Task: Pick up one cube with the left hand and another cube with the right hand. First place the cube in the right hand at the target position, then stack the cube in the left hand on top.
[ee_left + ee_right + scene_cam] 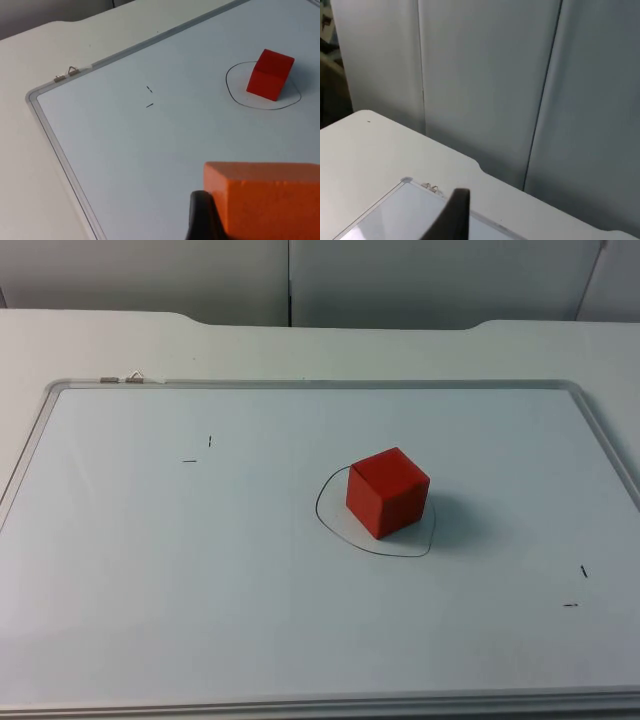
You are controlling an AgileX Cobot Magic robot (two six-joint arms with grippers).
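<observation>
A red cube point(388, 492) stands inside a hand-drawn black outline point(330, 525) near the middle of the whiteboard point(200, 590); the left wrist view has the same red cube point(269, 74) some way ahead. My left gripper point(265, 227) is shut on an orange cube point(265, 192), held above the board's left part, well short of the red cube. My right gripper point(454, 217) is lifted and faces the grey partition wall point(485, 85), over a corner of the whiteboard point(395, 210).
The whiteboard has a metal frame point(30, 440) with a small clip point(130, 378) on its far left edge. Short black pen marks point(200, 450) lie at the left and more marks point(577, 587) at the right. White table point(100, 340) surrounds the board.
</observation>
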